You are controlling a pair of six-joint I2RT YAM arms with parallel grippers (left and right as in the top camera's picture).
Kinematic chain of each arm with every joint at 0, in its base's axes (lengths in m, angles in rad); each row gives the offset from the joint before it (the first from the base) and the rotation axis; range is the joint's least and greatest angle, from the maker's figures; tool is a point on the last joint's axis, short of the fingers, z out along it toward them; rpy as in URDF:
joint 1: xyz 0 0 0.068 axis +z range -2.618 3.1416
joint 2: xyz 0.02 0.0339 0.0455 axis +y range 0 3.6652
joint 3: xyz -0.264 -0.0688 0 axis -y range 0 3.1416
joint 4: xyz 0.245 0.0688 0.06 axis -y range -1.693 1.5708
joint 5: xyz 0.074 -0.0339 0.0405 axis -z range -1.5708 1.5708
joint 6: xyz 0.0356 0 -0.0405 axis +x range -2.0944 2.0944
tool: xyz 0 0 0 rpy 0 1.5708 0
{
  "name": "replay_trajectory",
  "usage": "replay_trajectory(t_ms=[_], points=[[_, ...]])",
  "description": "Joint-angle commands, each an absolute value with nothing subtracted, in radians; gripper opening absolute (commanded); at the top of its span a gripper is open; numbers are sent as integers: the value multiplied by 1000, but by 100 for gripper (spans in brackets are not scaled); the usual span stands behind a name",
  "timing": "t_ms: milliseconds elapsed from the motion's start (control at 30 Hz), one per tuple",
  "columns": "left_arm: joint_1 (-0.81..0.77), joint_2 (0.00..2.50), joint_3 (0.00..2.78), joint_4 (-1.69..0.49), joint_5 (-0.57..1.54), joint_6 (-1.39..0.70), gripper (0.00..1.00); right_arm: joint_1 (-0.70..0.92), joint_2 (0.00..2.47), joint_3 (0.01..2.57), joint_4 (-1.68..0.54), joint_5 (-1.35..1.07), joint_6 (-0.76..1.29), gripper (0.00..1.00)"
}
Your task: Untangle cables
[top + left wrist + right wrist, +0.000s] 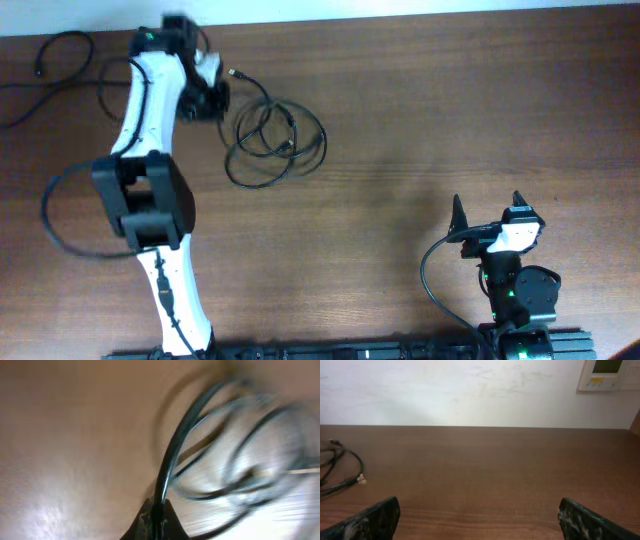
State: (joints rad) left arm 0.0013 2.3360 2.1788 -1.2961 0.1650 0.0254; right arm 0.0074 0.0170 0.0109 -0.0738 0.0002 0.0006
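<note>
Wooden desk [450, 120], separating step: left jaws pinch one cable [172, 450] of the coil [283, 143]; right jaws gape idle. Next, likely: draw it clear.

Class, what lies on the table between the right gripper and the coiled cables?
Nothing: bare wooden table separates right gripper from coiled cables, shown overhead.

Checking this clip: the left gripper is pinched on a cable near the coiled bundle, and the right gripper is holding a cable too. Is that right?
Not quite. The right gripper holds nothing: the right wrist view shows its fingers spread wide over bare table. The rest stands: the left gripper is pinched on a cable near the coiled bundle.
</note>
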Motion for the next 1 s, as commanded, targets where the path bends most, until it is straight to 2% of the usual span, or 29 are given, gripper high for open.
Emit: replay_trajectory(t_ms=[0,133,233,400,467,533,567,767,833,967], points=[[0,2173,2453,-1354,398,30,0,13,13,6,-80,5,4,99],[-27,2045,2663,-1342,438,28,0,13,13,6,-80,5,4,98],[-30,1947,2687,-1182,648,-89,0,13,13,6,-80,5,4,98],[-16,1856,2687,-897,638,-331,0,13,13,6,-80,5,4,98],[25,1833,2687,-724,534,-400,0,13,13,6,-80,5,4,98],[61,1813,2687,-682,286,-400,0,13,13,6,-80,5,4,98],[93,1806,2687,-729,78,-400,0,13,13,6,-80,5,4,98],[195,1808,2658,-937,-612,-401,0,13,13,6,-80,5,4,98],[241,1808,2618,-968,-756,-450,0,13,13,6,-80,5,4,99],[360,1808,2448,-991,-791,-513,0,13,13,6,-80,5,4,98]])
